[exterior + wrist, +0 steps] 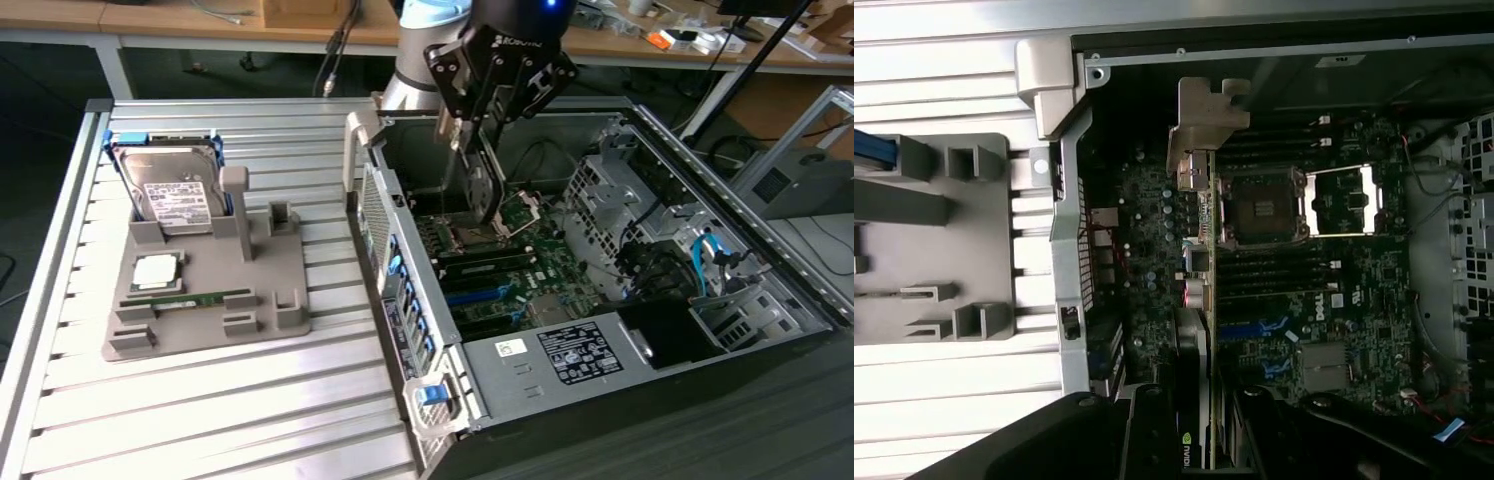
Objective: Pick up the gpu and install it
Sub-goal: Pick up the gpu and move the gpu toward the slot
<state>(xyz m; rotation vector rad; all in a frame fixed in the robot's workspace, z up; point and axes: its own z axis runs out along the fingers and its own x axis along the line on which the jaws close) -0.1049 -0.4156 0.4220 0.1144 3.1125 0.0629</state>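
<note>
My gripper [491, 128] hangs over the open computer case [781, 262], shut on the gpu [485, 190]. The card hangs on edge below the fingers, above the motherboard [501, 275] and clear of it. In the wrist view the gpu [1206, 260] shows edge-on as a thin green board. Its silver end bracket [1204, 118] points toward the case's long side wall. My gripper [1204, 440] clamps the card's cooler side between two black fingers [1149, 430]. The card sits over the CPU socket [1259, 208], with the blue expansion slots [1254, 330] just beside it.
A grey holder tray [207, 300] lies on the slatted table at the exterior view's left. It carries a hard drive [174, 195], a CPU chip [156, 268] and a RAM stick [187, 297]. Drive cages and cables [707, 260] fill the case's far side.
</note>
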